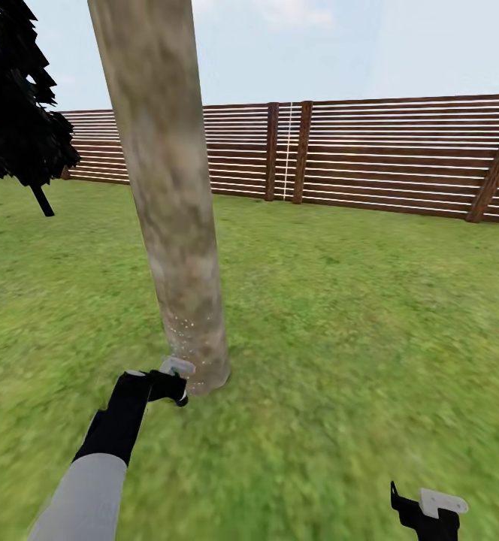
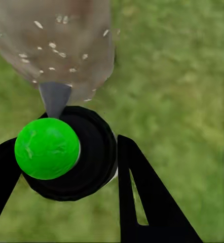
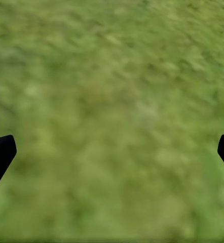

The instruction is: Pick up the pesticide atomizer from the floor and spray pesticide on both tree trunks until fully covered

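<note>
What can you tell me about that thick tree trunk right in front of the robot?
The tree trunk is a thick, smooth, branchless column, mottled beige and grey-brown, leaning slightly and flaring a little where it meets the grass. Small whitish specks dot its lower part. The left gripper holds a green-topped atomizer, its grey nozzle pointed at the base.

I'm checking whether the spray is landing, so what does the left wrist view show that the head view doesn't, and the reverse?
Left wrist view alone: the atomizer from above, with its green cap and grey nozzle aimed at the tree trunk, held between the left gripper fingers, and pale droplets seen close on the bark.

Head view alone: the trunk's height, the wooden fence, a dark conifer, the sky, and the right gripper low over the grass.

Both: the trunk base speckled with spray, the left gripper close to it, and lawn.
</note>
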